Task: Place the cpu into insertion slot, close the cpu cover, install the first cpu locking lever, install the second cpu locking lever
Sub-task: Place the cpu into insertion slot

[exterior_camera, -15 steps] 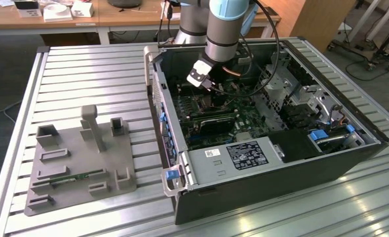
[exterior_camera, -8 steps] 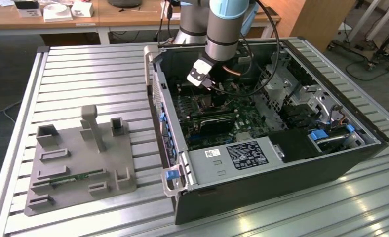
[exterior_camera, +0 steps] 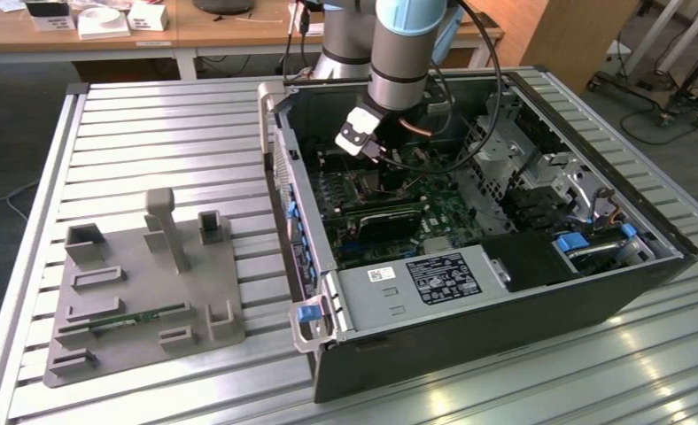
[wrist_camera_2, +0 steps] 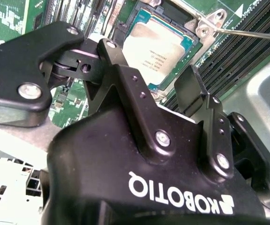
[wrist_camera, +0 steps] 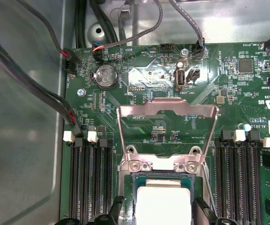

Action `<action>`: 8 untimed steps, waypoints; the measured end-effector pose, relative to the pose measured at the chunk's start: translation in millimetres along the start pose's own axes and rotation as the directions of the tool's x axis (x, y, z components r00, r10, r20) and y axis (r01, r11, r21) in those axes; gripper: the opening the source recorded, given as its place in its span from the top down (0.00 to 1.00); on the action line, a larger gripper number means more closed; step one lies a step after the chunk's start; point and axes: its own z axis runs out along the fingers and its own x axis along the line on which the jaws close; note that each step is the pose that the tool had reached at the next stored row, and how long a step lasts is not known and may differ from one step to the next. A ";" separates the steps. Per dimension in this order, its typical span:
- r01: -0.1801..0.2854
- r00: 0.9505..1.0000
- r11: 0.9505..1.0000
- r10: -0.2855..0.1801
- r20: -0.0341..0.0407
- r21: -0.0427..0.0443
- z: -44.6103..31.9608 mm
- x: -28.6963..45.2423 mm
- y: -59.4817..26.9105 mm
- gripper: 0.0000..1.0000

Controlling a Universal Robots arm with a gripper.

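- Slats of a metal table [exterior_camera: 148,115] ran under everything in the exterior view, and a grey fixture plate [exterior_camera: 136,301] with upright pegs lay at that view's left.
- Just right of the plate stood an open computer case [exterior_camera: 503,336], its near wall rising between the plate and the green board [exterior_camera: 444,217].
- The arm [exterior_camera: 402,53] reached down into the case, and the gripper [exterior_camera: 369,149] hung over the board.
- In the first wrist view, black memory slots [wrist_camera: 88,178] flanked the socket on both sides.
- The cpu cover [wrist_camera: 167,104] stood swung up on its hinge, with the board visible through its window.
- The cpu [wrist_camera_2: 156,47] lay seated in the insertion slot [wrist_camera_2: 124,26].
- The black fingers [wrist_camera_2: 125,84] were spread wide to either side of the cpu and gripped nothing. Whether they touched it could not be told.
- A thin metal rod [wrist_camera_2: 252,33] crossed the memory slots beyond the cpu.
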 end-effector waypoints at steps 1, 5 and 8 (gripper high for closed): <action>0.000 1.000 1.000 0.000 0.000 0.000 0.3 0.0 0.0 0.32; 0.000 1.000 1.000 0.000 0.000 0.000 1.5 0.0 -0.1 0.32; 0.000 1.000 1.000 0.000 -0.001 0.000 2.3 0.0 -0.1 0.32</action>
